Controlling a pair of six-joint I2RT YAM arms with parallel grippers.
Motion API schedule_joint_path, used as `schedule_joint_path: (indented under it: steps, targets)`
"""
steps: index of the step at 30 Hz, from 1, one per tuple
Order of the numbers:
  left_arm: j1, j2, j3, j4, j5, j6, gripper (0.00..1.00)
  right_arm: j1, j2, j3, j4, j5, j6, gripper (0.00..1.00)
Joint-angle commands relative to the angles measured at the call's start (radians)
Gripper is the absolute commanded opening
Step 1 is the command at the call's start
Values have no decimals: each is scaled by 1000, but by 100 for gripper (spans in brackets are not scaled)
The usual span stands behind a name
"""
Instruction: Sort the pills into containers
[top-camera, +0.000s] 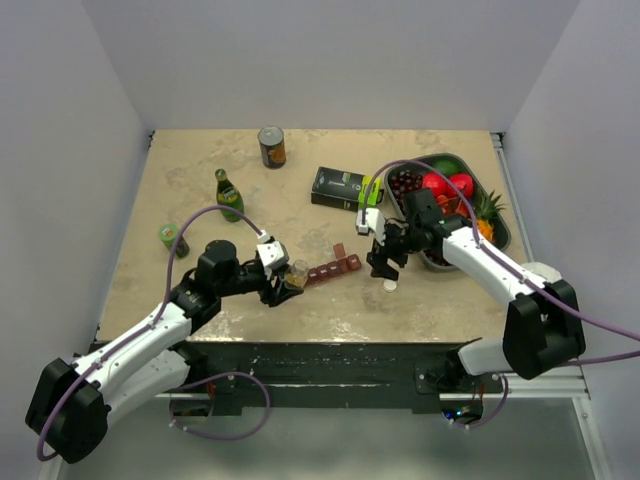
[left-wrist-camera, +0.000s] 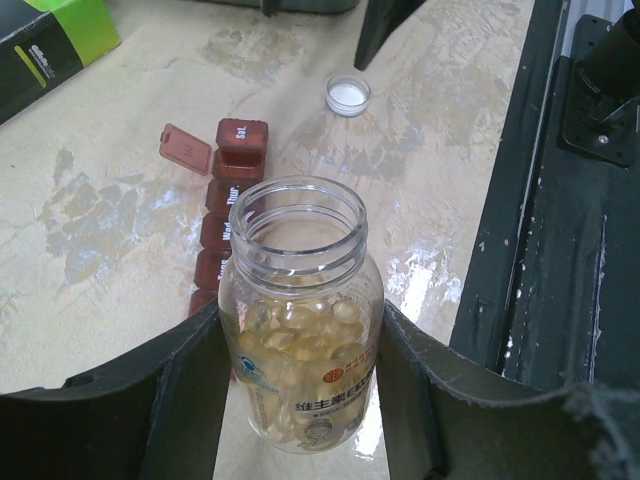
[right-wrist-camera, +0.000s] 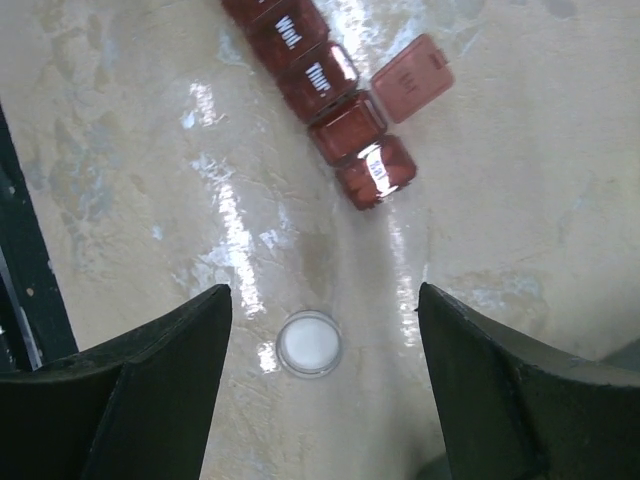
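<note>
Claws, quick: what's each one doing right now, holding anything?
Left claw: closed on the open pill bottle.
Right claw: open, holding nothing, above the white cap on the table.

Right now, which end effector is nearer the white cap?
Right. The right end effector hovers open directly above the cap; the left end effector grips the pill bottle beyond the pill strip's far end.

Fixed high view from behind, looking down at table (top-camera: 180, 170). Close downward wrist views, sharing containers (left-wrist-camera: 228, 205) and white cap (left-wrist-camera: 348, 95).
</note>
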Motion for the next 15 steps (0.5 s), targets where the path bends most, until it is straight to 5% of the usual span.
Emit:
schedule_joint_path:
  steps: [1, 6, 15]
  targets:
    - [-5, -20, 38, 37, -4, 25, 0, 2, 1, -54, -10, -55, -91, 76]
    - [-3, -23, 38, 36, -9, 29, 0, 2, -39, -157, -36, 17, -240, 65]
    - [-5, -29, 39, 37, -1, 20, 0, 2, -51, -159, 10, 30, -182, 61]
